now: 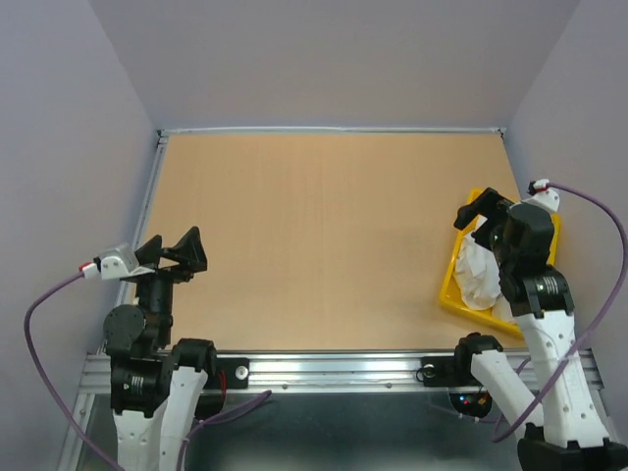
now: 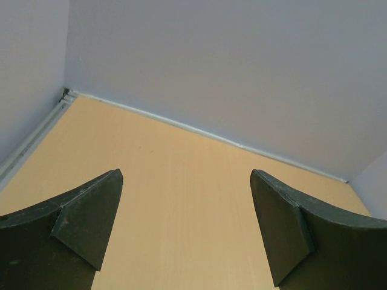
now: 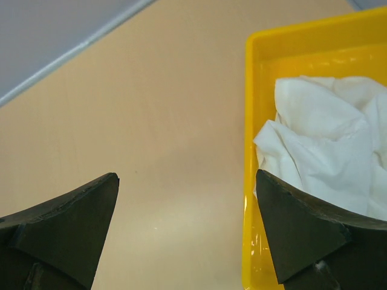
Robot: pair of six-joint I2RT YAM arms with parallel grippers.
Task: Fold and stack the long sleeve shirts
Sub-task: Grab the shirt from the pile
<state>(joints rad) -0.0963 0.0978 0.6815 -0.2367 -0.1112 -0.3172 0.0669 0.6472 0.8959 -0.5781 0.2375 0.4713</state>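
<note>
item: we log the long sleeve shirts as one white, thin, wrinkled heap | state: crumpled and unfolded; we cannot pick out a collar or sleeve | place: we see it lying inside the yellow tray, on the right side of the table | cover: partly hidden from overhead

pale lilac walls enclose a light wooden table on three sides.
</note>
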